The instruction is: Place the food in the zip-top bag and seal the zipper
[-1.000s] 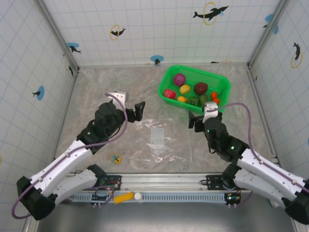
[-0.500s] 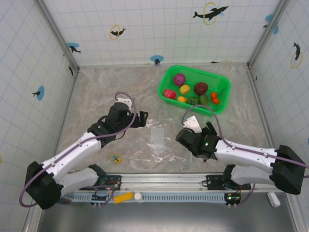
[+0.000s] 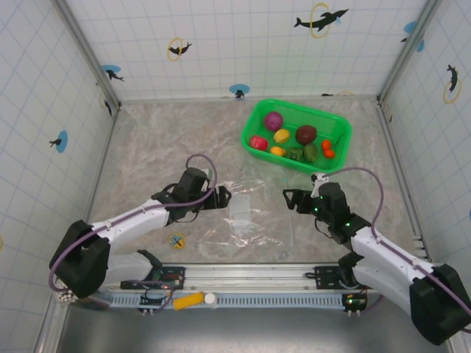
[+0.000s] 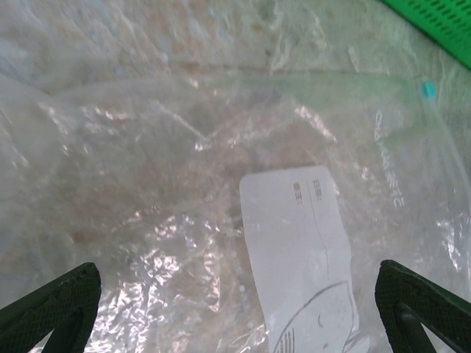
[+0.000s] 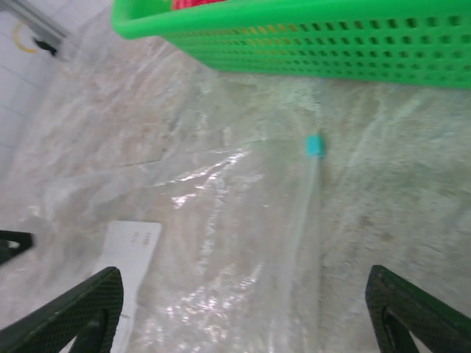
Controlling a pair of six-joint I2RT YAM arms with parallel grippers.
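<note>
Marble-patterned table (image 3: pixel 162 140), closed in on three sides by white tiled walls (image 3: pixel 221 44) with dolphin stickers (image 3: pixel 321 18).

Zip-top bag (image 3: pixel 257 224): lies flat and crinkled at the table's centre, between the two arms. Clear film, with the white label (image 3: pixel 241 207) face up, left of the bag's middle.

Zipper (image 5: pixel 300 220): runs along the bag's right edge. From the right wrist it reads as a straight clear strip with a teal tab (image 5: pixel 314 145) at the end nearest the basket. Pressed shut or not: cannot tell.

Toy food (image 3: pixel 281 135): all of it sits in the green mesh basket (image 5: pixel 309 51) at the far right of the table, just beyond the bag's far right corner. Colours seen from above: purple, red, yellow, orange, dark maroon, green. None in the bag yet.

Left gripper (image 3: pixel 221 197): low over the bag's left edge, pointing right toward the label. In the left wrist view the two fingertips (image 4: pixel 59 301) sit in the bottom corners, wide apart, with crinkled film and the label between them. Released, clamping nothing. Contact with the film: cannot tell.

Right gripper (image 3: pixel 290 200): at the bag's right edge, beside the zipper, on the near side of the basket. In the right wrist view its fingertips (image 5: pixel 96 298) also stand wide apart, and the zipper strip runs down the frame between them. Released, nothing clamped.

The two grippers face each other across the bag, well apart.
</note>
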